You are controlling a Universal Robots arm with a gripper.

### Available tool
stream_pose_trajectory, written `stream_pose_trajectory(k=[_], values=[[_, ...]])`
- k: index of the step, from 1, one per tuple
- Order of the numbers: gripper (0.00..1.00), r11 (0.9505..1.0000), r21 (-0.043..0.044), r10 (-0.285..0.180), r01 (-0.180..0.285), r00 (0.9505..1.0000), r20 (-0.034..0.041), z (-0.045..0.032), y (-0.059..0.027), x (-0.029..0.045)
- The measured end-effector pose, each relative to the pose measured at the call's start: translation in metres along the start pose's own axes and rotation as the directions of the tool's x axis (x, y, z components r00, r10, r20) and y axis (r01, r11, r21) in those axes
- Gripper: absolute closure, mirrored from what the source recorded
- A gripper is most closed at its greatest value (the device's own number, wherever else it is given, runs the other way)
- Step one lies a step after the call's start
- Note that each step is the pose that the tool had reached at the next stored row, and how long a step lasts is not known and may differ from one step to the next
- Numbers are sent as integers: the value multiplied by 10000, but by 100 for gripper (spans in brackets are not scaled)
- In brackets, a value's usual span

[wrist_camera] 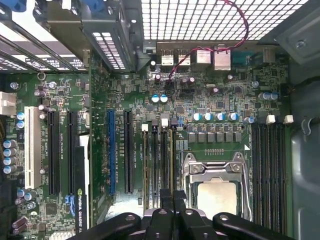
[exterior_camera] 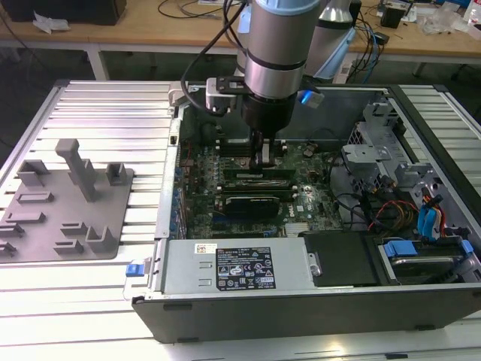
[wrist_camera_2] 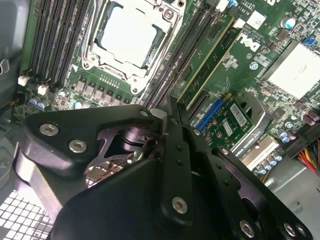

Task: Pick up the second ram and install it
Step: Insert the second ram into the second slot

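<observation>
Down inside the open computer case, low over the motherboard: gripper on the slot bank just beside the processor socket. Jaws closed to a sliver. Reads as clamped on the second ram, with the stick's thin top edge running straight into the seam between them. Stands upright, edge-on, in line with its slot. Cannot tell whether fully seated or only resting in the slot mouth. Cannot tell either whether the white latch at the far end is caught.

Risks, as judged:
- Pressing with the notch off-key or the stick tilted – bends the board or jams 1 end high.
- Releasing before the latches catch – leaves it half in.
- Pushing hard at mid-length only – flexes the motherboard.
- Working this close to the neighbouring slots – risks scraping them with the fingers.
</observation>
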State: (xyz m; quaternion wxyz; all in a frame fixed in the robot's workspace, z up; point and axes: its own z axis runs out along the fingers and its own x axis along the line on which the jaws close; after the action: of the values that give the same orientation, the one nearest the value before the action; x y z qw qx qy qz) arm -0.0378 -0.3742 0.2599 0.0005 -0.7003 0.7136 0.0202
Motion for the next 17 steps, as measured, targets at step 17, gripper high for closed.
stream_pose_trajectory(k=[17], values=[[91,10000,1,43,-43,10000,0,132,-5,41]])
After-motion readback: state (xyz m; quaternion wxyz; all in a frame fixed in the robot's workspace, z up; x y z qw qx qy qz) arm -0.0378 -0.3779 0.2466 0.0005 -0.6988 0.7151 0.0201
